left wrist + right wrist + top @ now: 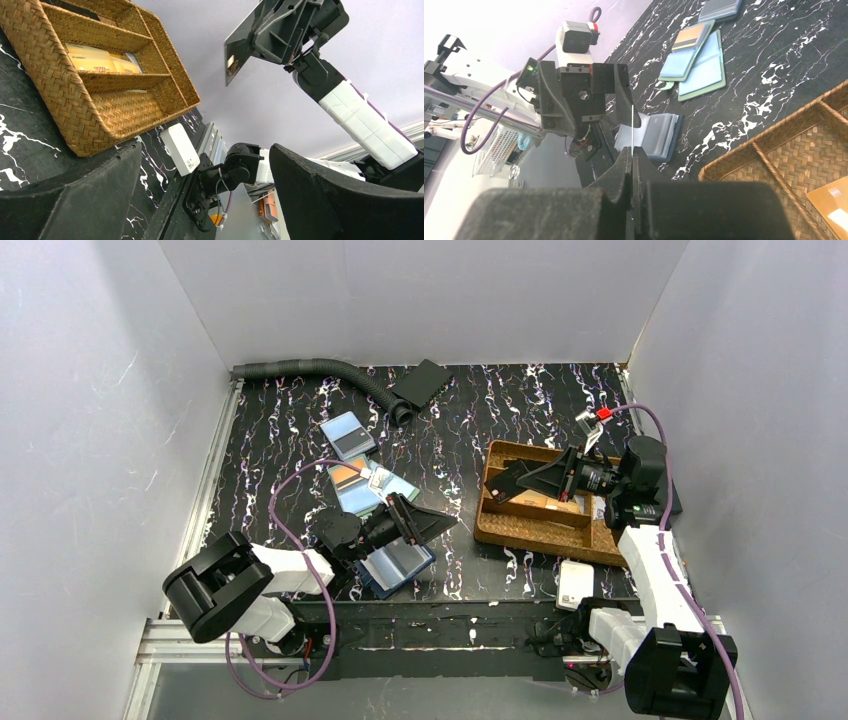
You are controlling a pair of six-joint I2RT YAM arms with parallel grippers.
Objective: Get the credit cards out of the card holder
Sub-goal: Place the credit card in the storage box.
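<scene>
The card holder (398,562), navy with clear sleeve pages, lies open near the front edge and also shows in the right wrist view (659,137). My left gripper (425,520) hovers well above the table, open and empty (205,147). More open card holders lie behind the navy one, blue and green-edged, one with an orange card in it. My right gripper (528,476) is shut on a thin dark card (503,483) above the woven tray's left end. That card is edge-on between the jaws (631,125) and appears flat-on in the left wrist view (245,50).
The brown woven tray (540,532) with dividers stands at the right and holds a yellow packet (548,502). A white box (575,583) lies by the front edge. A grey ribbed hose (320,370) and a flat black rectangle (420,383) lie at the back.
</scene>
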